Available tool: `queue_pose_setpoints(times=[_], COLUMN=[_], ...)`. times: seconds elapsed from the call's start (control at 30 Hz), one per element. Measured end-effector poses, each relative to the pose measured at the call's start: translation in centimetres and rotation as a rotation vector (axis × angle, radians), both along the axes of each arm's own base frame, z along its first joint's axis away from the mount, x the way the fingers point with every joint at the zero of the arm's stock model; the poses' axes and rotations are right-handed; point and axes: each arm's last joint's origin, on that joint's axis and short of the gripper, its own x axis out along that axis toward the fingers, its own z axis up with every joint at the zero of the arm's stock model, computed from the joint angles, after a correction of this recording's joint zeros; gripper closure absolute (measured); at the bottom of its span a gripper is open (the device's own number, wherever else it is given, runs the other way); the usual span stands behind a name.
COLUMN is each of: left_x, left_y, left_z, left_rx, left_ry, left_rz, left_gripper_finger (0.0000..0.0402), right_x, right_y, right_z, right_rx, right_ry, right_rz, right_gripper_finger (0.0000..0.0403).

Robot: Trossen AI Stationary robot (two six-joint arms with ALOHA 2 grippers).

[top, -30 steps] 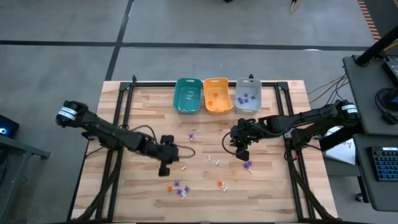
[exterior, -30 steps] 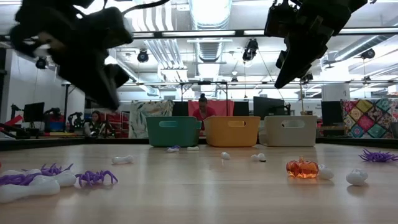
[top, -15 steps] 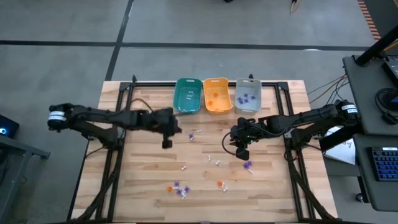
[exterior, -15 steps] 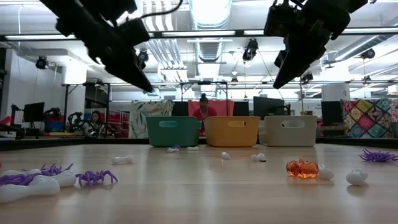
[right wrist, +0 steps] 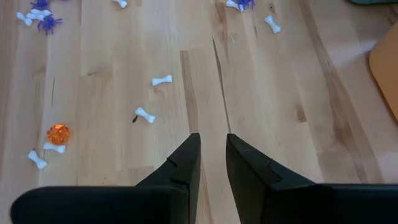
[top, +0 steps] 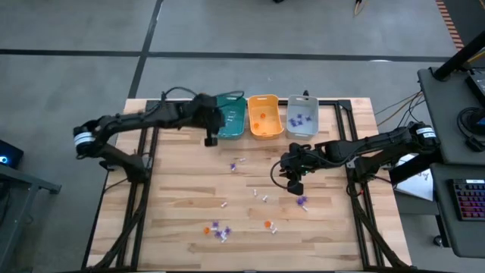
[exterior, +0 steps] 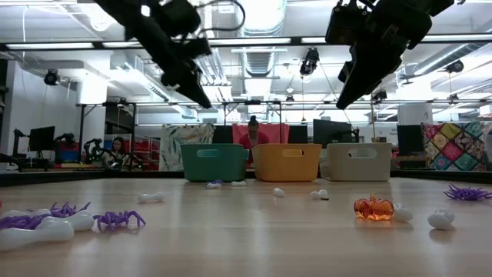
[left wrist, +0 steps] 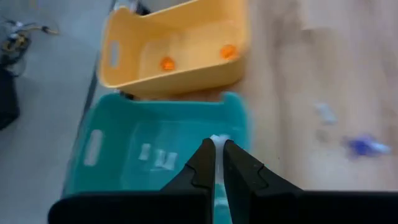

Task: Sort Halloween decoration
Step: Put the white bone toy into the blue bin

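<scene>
Halloween decoration pieces lie scattered on the wooden table (top: 174,220) around and beyond our right gripper (top: 294,184); a purple spider (top: 302,201) sits just beside it, an orange pumpkin (right wrist: 58,133) and at least five white bones (right wrist: 161,80) further out. We count those bones only in the right wrist view, where more trinkets are cut off at the edge.

Our left gripper (left wrist: 216,149) hangs over the teal bin (top: 228,116), fingers clenched on a small white piece (left wrist: 217,139), mostly hidden between the tips, so we cannot tell its shape. Below it the teal bin holds two or three blurred white pieces (left wrist: 157,158). Next along, the orange bin (left wrist: 174,53) holds two orange trinkets (left wrist: 166,63). The grey bin (top: 301,115) holds purple ones, too small to count.

Our right gripper's fingers stand slightly parted, grasping nothing.
</scene>
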Motion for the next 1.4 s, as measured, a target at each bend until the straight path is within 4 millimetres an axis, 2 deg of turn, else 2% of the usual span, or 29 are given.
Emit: queue_pose_setpoints(times=[0.33, 0.63, 0.9, 1.4], left_x=[3.1, 4.5, 4.7, 5.2], left_y=[7.3, 11.9, 13.7, 14.2], left_z=[-2.5, -4.6, -6.1, -8.3], left_rx=[-0.054, -0.061, -0.077, -0.105], left_ry=[0.076, 0.114, 0.136, 0.167], left_rz=[0.018, 0.069, 0.099, 0.107], left_gripper_finger=[0.0401, 0.0401, 0.0401, 0.0401], right_x=[0.0, 0.1, 0.1, 0.1], right_y=[0.0, -0.1, -0.1, -0.1], right_z=[0.0, 0.0, 0.0, 0.1], right_rx=[0.001, -0.022, -0.039, -0.039], right_ry=[-0.006, -0.009, -0.011, -0.014], right_rz=[0.000, -0.019, -0.031, -0.032], right_gripper_finger=[0.0335, 0.0335, 0.0335, 0.0335])
